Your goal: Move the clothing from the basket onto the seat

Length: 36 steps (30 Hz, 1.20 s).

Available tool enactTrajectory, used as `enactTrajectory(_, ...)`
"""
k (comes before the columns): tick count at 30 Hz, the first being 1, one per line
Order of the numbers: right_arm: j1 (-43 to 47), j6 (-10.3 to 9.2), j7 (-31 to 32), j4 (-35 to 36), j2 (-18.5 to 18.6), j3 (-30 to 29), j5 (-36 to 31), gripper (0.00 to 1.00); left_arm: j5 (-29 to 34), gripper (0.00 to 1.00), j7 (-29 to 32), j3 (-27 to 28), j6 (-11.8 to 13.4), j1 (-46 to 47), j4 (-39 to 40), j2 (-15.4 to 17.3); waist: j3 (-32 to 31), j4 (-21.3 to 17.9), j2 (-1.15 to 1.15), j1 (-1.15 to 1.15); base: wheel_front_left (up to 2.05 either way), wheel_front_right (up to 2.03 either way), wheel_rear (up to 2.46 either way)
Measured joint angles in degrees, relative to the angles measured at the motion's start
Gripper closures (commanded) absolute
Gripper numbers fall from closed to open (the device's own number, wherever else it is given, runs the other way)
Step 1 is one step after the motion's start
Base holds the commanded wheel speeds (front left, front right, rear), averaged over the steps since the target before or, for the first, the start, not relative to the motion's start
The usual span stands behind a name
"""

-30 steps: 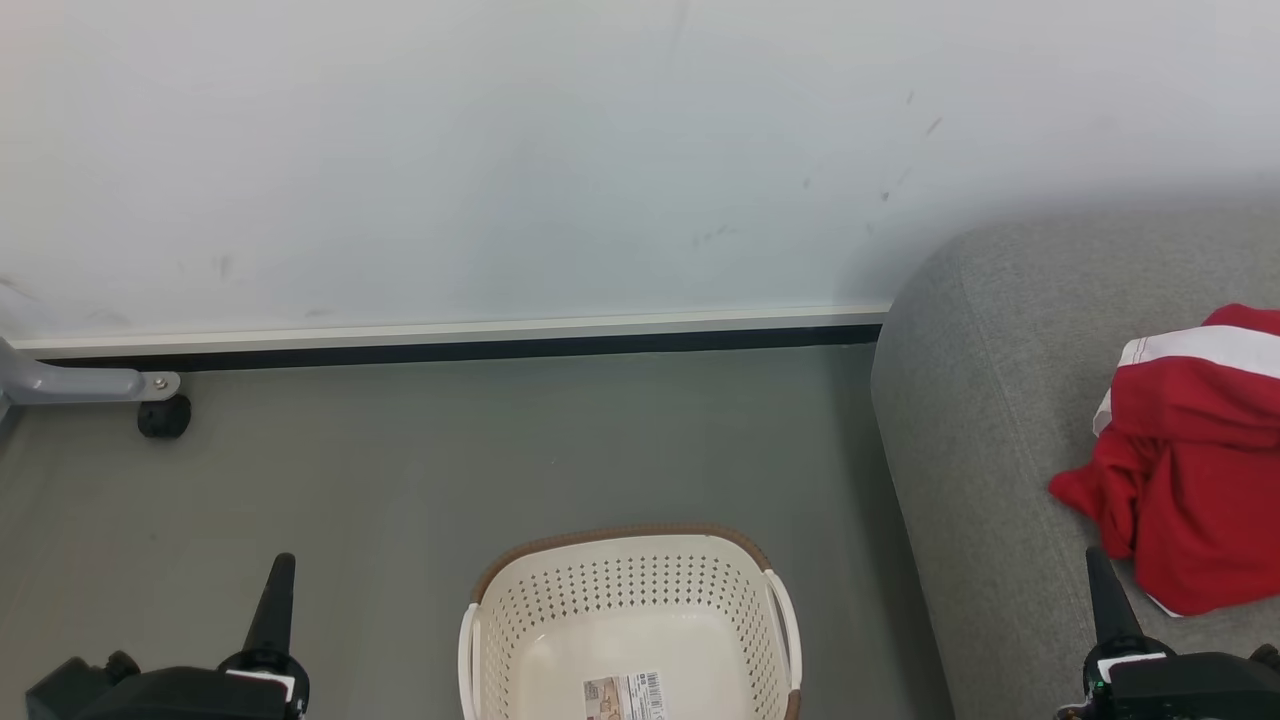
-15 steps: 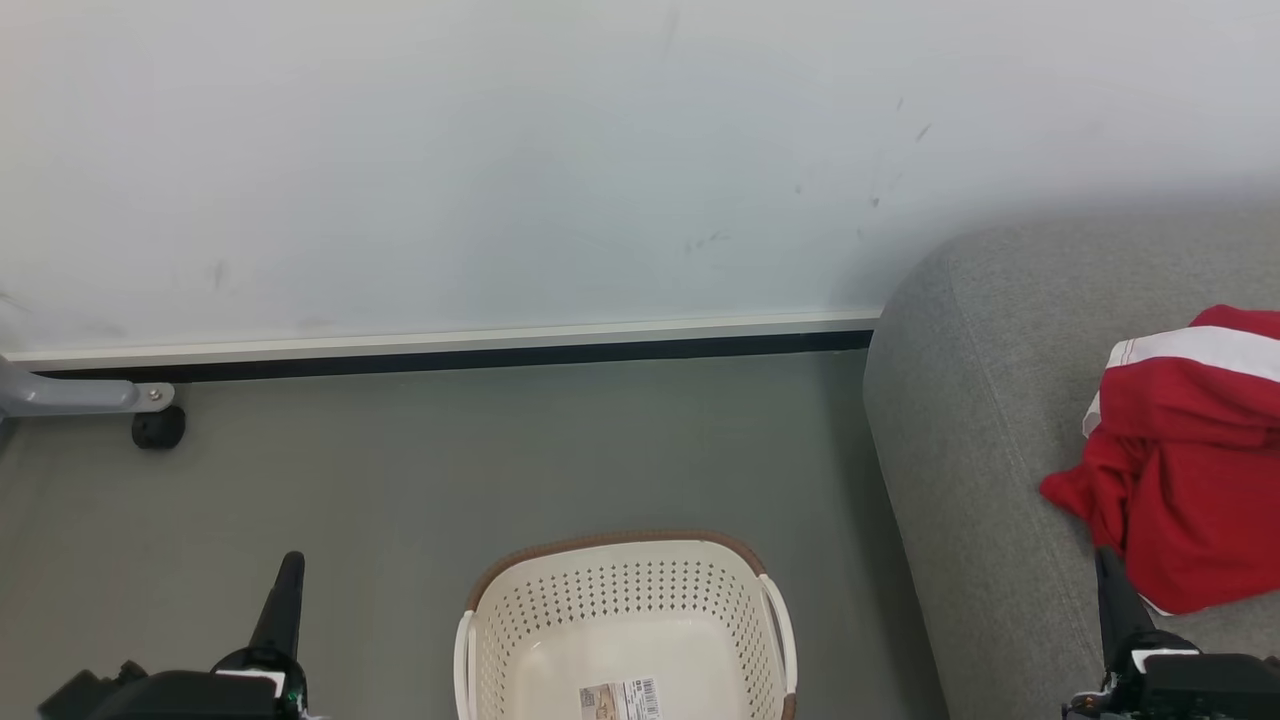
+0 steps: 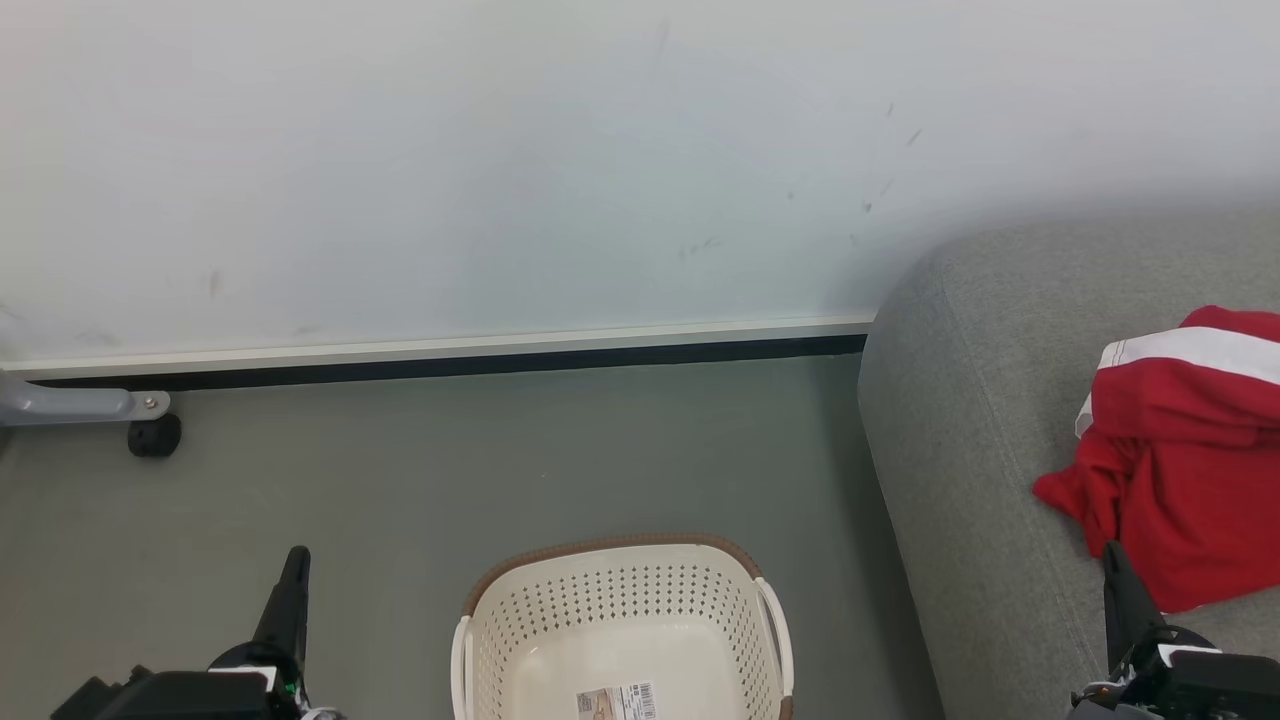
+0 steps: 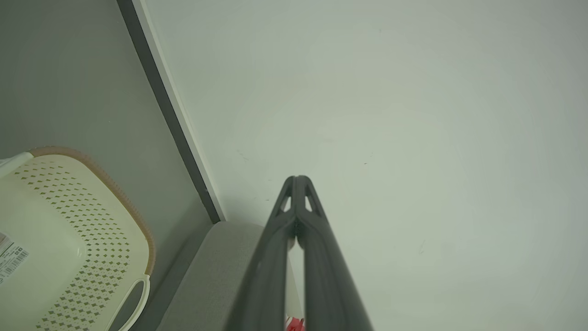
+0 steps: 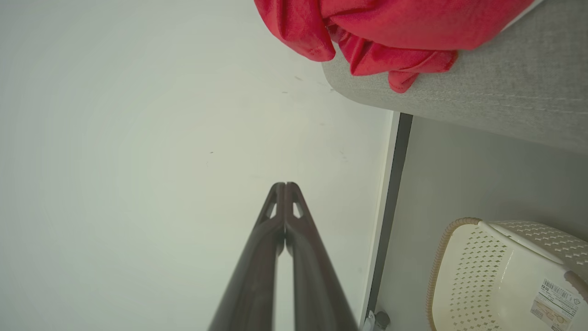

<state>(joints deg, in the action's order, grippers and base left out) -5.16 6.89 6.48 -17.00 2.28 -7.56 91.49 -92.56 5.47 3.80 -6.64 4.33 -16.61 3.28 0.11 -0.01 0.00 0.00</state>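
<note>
On grey floor [image 3: 450, 470], between left tool [image 3: 297, 556] and right tool [image 3: 1112, 552]: cream basket [image 3: 610, 546]. On grey sofa [image 3: 960, 450], just beyond right tool: heaped red clothing [image 3: 1190, 500].

The grey floor [image 3: 400, 480] lies open between the cream perforated plastic basket [image 3: 620, 590] and the white wall [image 3: 500, 150]. The rounded light grey fabric sofa [image 3: 960, 450] walls off the right; a grey castored metal leg [image 3: 70, 405] stands far left.

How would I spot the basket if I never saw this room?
Find the big grey sofa on the right, then look at the grey floor just left of it. The basket stands there, at the bottom middle of the head view. It is the cream tub with rows of little holes, a brown rim and a paper sticker inside.
</note>
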Motion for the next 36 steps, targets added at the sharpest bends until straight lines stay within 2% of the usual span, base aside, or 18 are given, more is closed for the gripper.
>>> enactTrajectory(36,-0.02,0.00,0.00,-0.04,0.00,-0.01,0.00,1.00,0.00,1.00,0.01,0.08,-0.42,0.10,-0.13,0.00,0.00,0.00,0.00,0.00,0.00,0.00,0.00)
